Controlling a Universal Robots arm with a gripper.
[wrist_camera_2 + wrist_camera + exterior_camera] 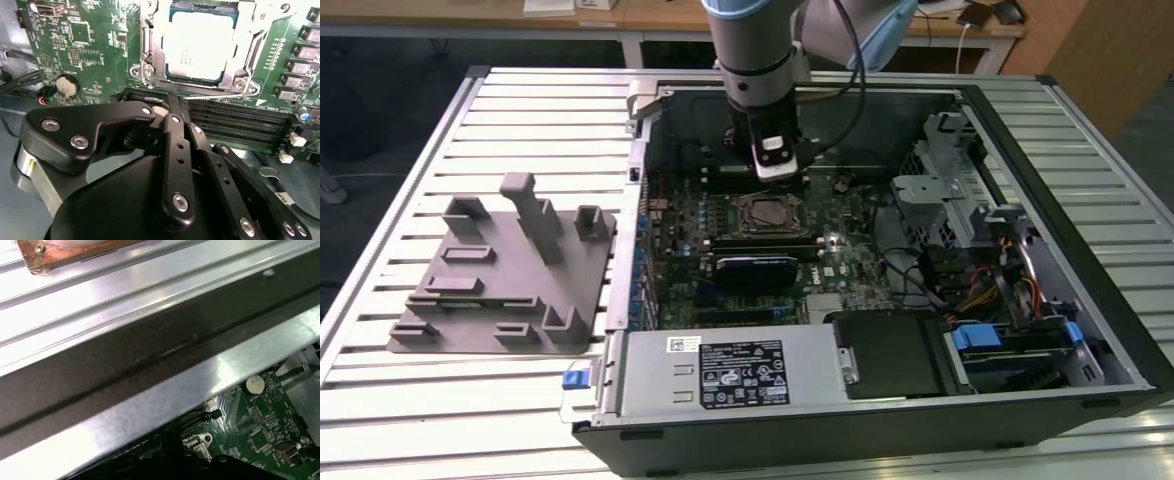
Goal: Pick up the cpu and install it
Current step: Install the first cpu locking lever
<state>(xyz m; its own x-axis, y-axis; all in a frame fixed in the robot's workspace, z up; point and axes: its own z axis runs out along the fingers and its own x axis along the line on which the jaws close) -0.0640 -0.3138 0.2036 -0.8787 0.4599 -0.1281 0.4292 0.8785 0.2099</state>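
Fingers (176,130) of my gripper (176,100) are pressed together at the tips, just off the near edge of the socket frame (149,55). Inside that frame the cpu (200,45) lies flat, its silver top bare. A thin wire lever (225,96) runs along the frame's edge from beside my tips. Memory slots (240,125) lie right next to me. In the exterior view the case walls (814,90) ring the board (847,225), which is open above.
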